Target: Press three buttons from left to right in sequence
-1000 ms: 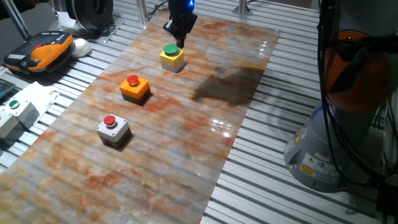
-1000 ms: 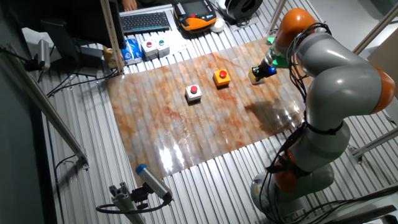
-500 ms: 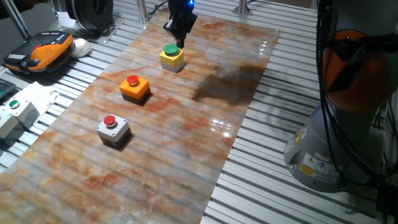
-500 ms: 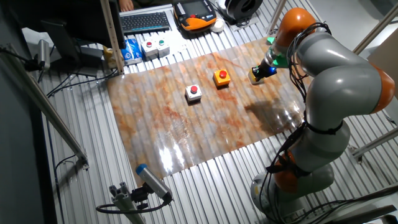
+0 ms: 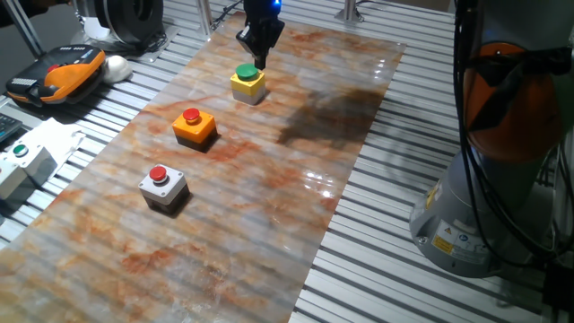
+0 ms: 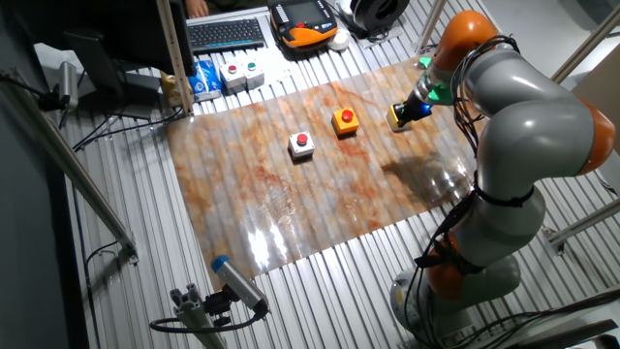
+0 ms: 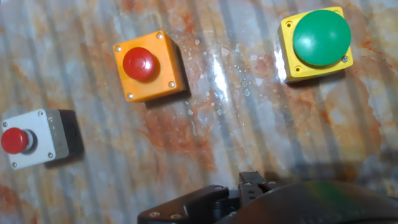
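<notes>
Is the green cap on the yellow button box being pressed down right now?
No. The gripper sits well clear of the green cap of the yellow button box, and no view shows contact or the cap pushed down.

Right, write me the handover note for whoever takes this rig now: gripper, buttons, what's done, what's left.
Gripper: hovers high over the mat, well clear of the yellow box with the green button, not visibly touching it. Fingers are shut, holding nothing.
Buttons: three boxes in a row on the marbled mat. Grey box with red button, orange box with red button in the middle, then the yellow one at the far end; all show in the hand view, none moved out of line.
Done: cannot tell from these pictures which buttons were pressed.
Left: judging by the gripper's place, the yellow box is likely the current target; confirm the first two before going on.
</notes>
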### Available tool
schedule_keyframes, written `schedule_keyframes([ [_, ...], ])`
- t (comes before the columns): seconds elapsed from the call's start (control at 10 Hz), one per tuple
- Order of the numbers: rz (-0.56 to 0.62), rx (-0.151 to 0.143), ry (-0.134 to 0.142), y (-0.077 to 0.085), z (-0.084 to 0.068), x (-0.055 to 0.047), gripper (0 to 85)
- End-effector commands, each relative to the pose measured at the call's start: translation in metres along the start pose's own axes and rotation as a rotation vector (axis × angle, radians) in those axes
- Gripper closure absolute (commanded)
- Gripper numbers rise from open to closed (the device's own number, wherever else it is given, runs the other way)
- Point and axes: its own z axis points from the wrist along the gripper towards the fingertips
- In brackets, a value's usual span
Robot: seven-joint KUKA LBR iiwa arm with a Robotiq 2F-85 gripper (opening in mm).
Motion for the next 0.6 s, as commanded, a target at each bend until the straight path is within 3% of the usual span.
schedule_keyframes([
  [0.0,-0.006,-0.004,0.002,-0.0001,-0.0001,0.0,85.0],
  [0.3,-0.014,-0.021,0.012,-0.0001,-0.0001,0.0,85.0],
  [0.5,-0.011,-0.015,0.008,-0.0001,-0.0001,0.0,85.0],
])
